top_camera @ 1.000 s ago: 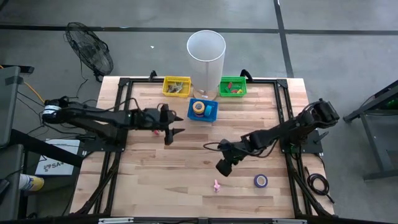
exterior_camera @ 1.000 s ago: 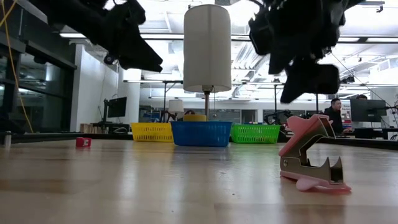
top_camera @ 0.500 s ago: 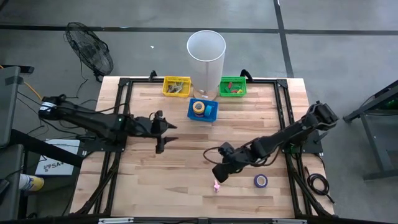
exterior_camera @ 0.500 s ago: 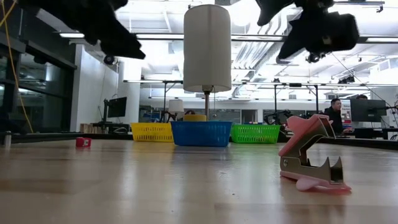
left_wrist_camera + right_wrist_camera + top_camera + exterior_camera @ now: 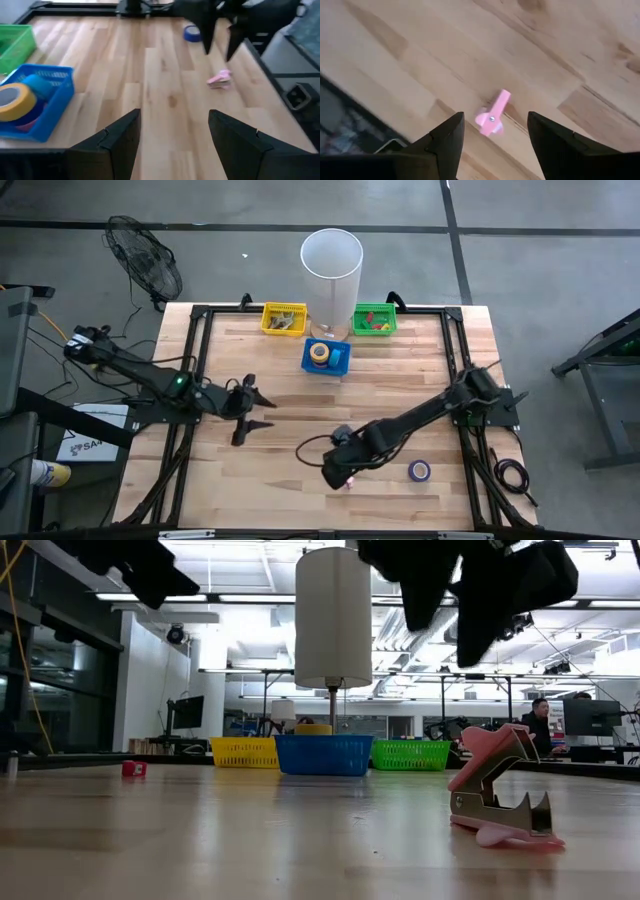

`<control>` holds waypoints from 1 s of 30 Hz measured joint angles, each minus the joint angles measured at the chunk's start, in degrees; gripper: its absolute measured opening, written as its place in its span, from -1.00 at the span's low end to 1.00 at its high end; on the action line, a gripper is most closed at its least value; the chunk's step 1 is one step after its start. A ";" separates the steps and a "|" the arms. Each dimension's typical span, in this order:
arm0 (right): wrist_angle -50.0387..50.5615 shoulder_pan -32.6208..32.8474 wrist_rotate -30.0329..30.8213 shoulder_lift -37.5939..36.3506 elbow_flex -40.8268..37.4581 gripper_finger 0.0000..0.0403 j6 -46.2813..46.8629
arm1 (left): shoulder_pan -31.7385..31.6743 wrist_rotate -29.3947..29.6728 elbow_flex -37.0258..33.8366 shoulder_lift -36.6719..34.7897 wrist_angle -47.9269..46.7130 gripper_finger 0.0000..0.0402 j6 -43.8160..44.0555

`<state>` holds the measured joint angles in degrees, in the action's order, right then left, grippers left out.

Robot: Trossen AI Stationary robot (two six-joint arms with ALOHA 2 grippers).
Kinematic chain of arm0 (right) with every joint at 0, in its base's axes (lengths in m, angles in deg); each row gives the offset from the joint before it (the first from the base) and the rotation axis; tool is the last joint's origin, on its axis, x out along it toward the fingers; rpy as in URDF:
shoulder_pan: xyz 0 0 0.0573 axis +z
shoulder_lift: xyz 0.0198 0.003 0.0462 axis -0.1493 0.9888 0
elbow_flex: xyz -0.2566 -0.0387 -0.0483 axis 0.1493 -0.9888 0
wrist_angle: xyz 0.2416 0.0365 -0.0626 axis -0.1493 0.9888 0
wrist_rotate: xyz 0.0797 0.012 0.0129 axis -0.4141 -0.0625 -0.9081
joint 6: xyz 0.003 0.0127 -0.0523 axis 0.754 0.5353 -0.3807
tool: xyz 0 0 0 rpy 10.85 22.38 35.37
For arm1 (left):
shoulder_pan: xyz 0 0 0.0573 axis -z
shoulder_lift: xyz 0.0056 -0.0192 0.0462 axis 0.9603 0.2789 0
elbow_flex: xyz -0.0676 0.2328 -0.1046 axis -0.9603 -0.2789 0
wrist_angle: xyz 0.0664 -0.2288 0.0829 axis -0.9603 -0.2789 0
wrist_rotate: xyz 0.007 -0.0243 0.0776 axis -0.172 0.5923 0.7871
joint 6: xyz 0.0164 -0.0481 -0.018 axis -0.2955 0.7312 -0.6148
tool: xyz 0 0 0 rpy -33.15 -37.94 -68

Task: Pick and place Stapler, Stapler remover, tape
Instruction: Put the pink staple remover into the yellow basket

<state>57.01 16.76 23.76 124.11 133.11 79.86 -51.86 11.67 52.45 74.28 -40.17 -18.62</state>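
the right hand (image 5: 335, 475) hovers spread wide and empty just above the pink staple remover (image 5: 348, 479), which lies on the counter (image 5: 300, 430) near its front edge; in the right wrist view the staple remover (image 5: 492, 116) sits in the gap between the two dark fingers (image 5: 445, 145), untouched. the grab looks close, but nothing is held. the left hand (image 5: 243, 415) waits well to the left of the staple remover, also open and empty. beside the staple remover, to its right, lies a blue tape roll (image 5: 419, 471), unplaced. on to the baskets, all far back from the staple remover: the blue basket (image 5: 338, 363) holds a yellow tape roll (image 5: 319, 353) and something more i can't make out; the yellow basket (image 5: 284, 319) and green basket (image 5: 374, 320) each hold small items, too small to name. no stapler is clearly visible, so at least the remover and blue tape are left.
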 joint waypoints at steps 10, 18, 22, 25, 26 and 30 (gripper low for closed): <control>3.44 0.04 -3.27 7.74 5.17 0.03 1.35 | 6.30 5.18 0.02 0.00 0.10 0.14 0.93; 2.19 0.20 -5.03 10.35 3.58 0.03 1.14 | 6.56 6.24 0.02 0.00 0.31 0.14 0.87; 0.14 0.20 -3.84 10.33 3.58 0.03 0.78 | 6.59 7.15 0.01 0.00 0.26 0.14 0.78; -0.08 0.52 -3.98 10.33 3.58 0.03 0.74 | 6.59 7.19 0.01 0.00 0.23 0.14 0.78; -0.21 0.73 -3.97 10.36 3.56 0.03 0.78 | 6.59 7.19 0.02 0.00 0.17 0.14 0.78; -1.36 1.75 -3.99 10.79 2.65 0.03 1.24 | 6.59 7.19 0.02 0.00 0.06 0.14 0.76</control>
<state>55.66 18.51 19.77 134.89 135.76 81.10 -45.27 18.86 52.47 74.28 -40.11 -17.86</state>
